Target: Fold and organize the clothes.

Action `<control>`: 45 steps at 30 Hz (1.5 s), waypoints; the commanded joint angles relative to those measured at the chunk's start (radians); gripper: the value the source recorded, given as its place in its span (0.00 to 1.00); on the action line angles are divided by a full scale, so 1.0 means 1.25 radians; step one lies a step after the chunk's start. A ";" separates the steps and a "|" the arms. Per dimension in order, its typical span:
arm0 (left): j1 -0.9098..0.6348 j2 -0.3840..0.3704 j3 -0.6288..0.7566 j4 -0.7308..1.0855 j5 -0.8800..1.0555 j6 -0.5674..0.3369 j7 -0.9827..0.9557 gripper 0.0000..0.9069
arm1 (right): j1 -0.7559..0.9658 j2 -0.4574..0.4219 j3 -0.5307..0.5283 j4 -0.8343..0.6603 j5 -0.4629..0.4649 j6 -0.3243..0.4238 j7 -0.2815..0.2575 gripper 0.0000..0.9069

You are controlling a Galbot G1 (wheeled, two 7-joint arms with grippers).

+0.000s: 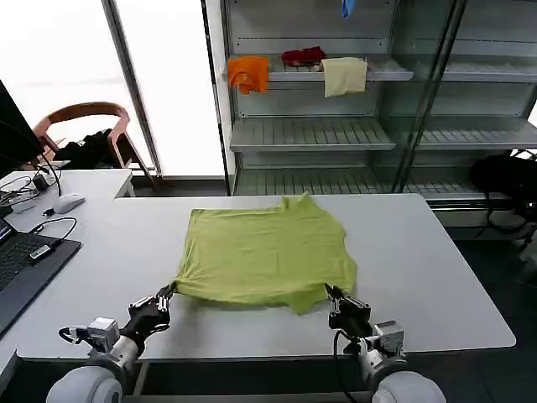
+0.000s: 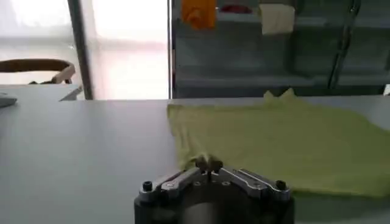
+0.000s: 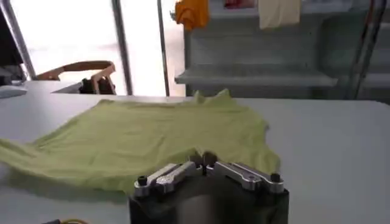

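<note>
Both grippers, left (image 1: 166,295) and right (image 1: 334,295), clamp the near corners of the T-shirt (image 1: 264,252), which extends straight ahead of them.

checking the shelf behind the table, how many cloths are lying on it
3, all on one shelf: an orange cloth toward the left, a red cloth in the middle, and a cream cloth hanging over the edge to the right. More may be hidden farther back.

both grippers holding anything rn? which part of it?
Yes. The left gripper pinches the near left corner of the T-shirt; the right gripper pinches its near right corner. Both corners are held above the table.
</note>
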 commanded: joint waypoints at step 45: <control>-0.254 -0.005 0.074 0.167 0.072 0.012 -0.066 1.00 | 0.423 0.084 -0.010 -0.425 -0.049 0.002 0.005 1.00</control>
